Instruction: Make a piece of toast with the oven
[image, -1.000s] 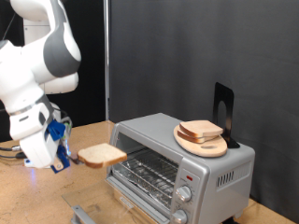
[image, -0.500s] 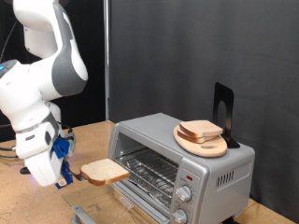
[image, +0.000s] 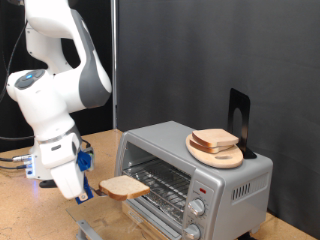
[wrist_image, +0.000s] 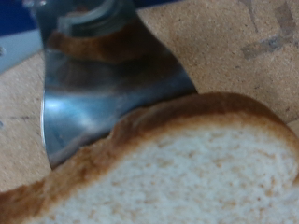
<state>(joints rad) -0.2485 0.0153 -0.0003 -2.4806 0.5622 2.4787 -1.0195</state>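
Note:
My gripper (image: 90, 193) is shut on a spatula carrying the piece of toast (image: 124, 186), a flat pale slice with a tan crust, held level in the air just in front of the oven's open mouth. The oven (image: 192, 172) is a silver-grey box with its glass door down, wire rack showing, and two round knobs at the front right. In the wrist view the toast (wrist_image: 177, 168) fills the lower part of the frame over the shiny spatula; the fingers do not show there.
A round wooden board (image: 215, 152) with a pile of bread slices (image: 214, 139) sits on top of the oven, beside a black stand (image: 239, 120). The wooden table (image: 30, 215) stretches to the exterior view's left. A black backdrop stands behind.
The arm has moved down and to the exterior view's right, carrying the toast a little lower in front of the oven's opening.

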